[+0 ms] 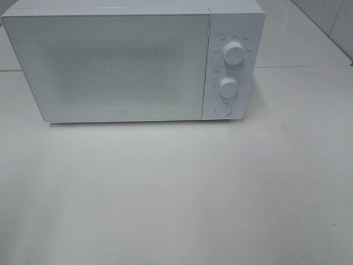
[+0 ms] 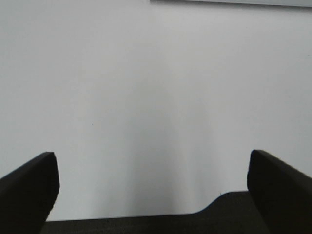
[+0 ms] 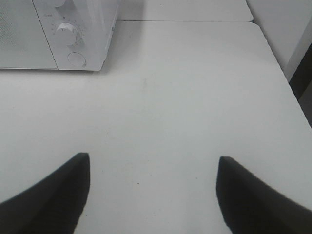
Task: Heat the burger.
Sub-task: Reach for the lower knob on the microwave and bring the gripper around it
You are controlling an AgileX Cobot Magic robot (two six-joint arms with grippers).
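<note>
Left fingers [image 2: 29, 190]: dark, spread wide apart, nothing between them; only pale worktop [image 2: 156, 97] shows beyond.
Right fingers [image 3: 58, 190]: dark, also held apart and empty, above bare worktop, well apart from the microwave's control end.
Burger: not seen in any view; its place cannot be told.
Microwave [image 1: 116, 66]: white, standing at the back of the worktop, left of centre in the high view.
Door [image 1: 110, 72]: shut; its dotted, frosted pane shows nothing of the inside.
Controls: upper knob [image 1: 234, 53], lower knob [image 1: 228, 86] and round button [image 1: 222, 109], stacked in a column on the panel at the right of the door.
Worktop [image 1: 176, 193]: off-white, smooth, matte, with a soft shadow under the microwave's front edge.
Seam [image 1: 298, 67]: a thin line runs behind the microwave, where a second pale surface joins on.
Wall [image 1: 331, 22]: light tiles at the far right corner.
Right edge: the right wrist view shows the worktop ending at a dark gap [image 3: 302, 73].
</note>
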